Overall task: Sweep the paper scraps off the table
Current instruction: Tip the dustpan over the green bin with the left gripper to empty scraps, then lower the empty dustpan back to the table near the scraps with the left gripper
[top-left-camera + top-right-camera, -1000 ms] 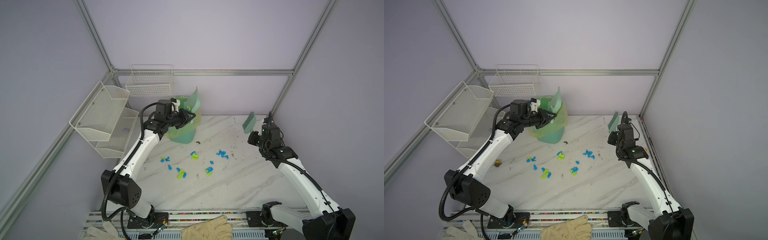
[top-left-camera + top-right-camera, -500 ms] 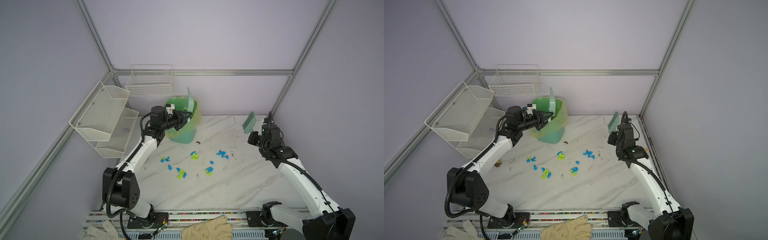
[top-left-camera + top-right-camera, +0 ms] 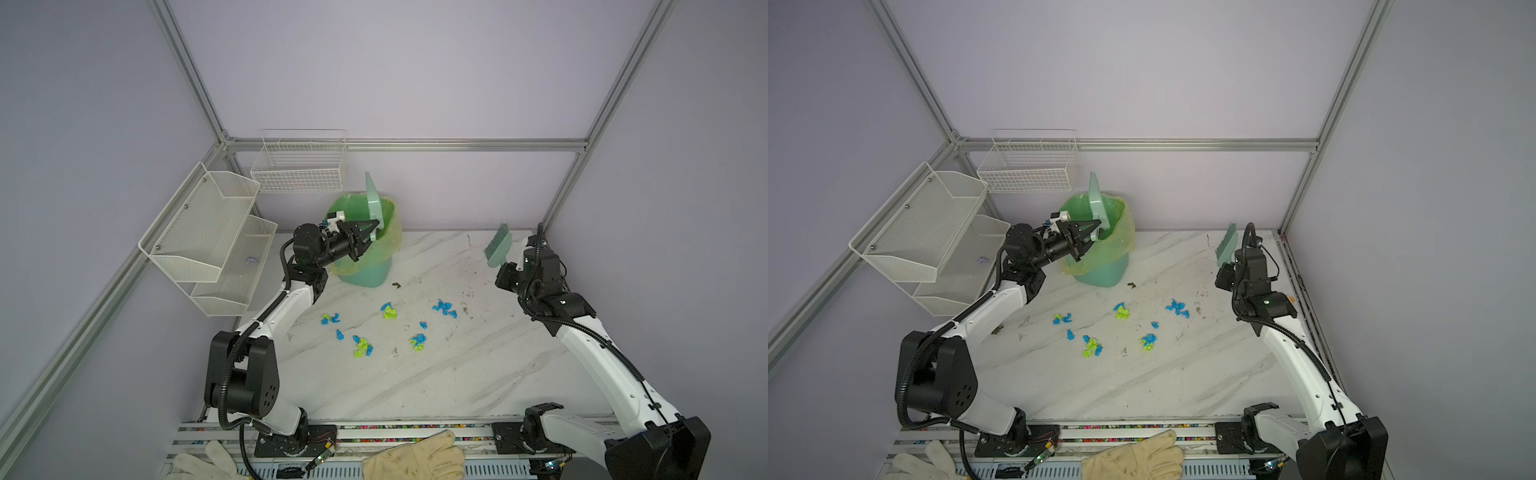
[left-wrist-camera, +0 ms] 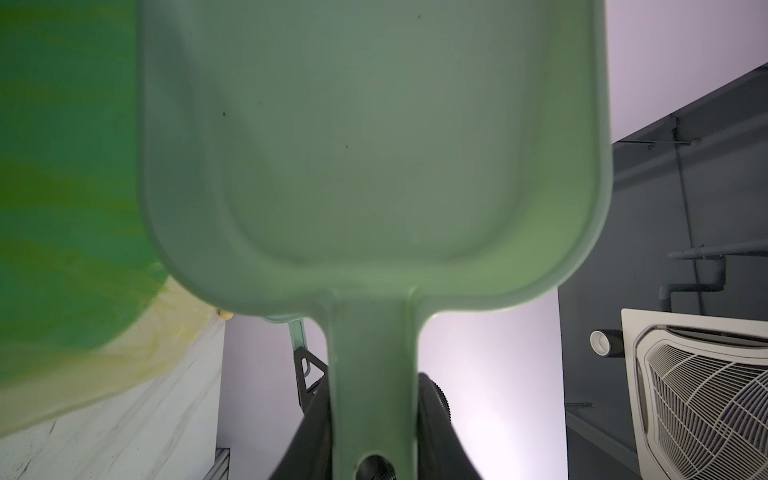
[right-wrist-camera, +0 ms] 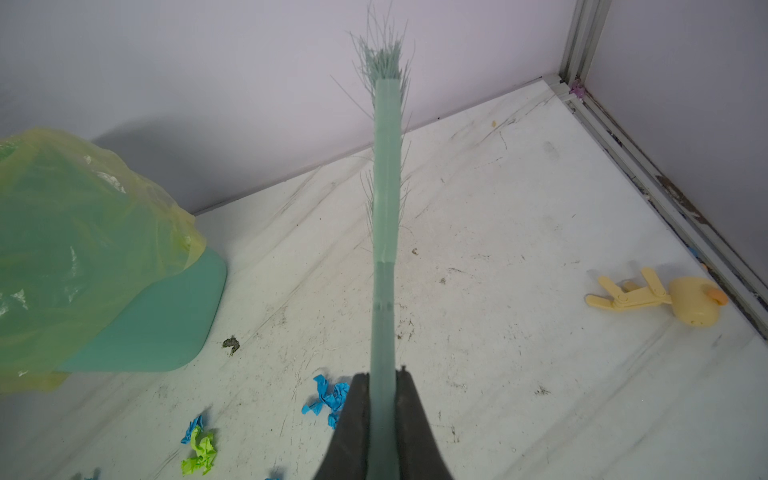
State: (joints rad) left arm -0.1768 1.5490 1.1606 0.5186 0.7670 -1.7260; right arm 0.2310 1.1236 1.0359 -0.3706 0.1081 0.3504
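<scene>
Left jaws clamp the dustpan (image 3: 372, 203), seemingly above the bin (image 3: 368, 272); right jaws clench the brush (image 5: 386, 208).

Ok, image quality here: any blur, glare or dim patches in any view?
Left wrist view: the dustpan fills the frame, soft and dim, with a bright glow behind its handle. Right wrist view: table and paper scraps sharp, brush handle blurred near the fingers. Both top views: even light, no glare.
</scene>
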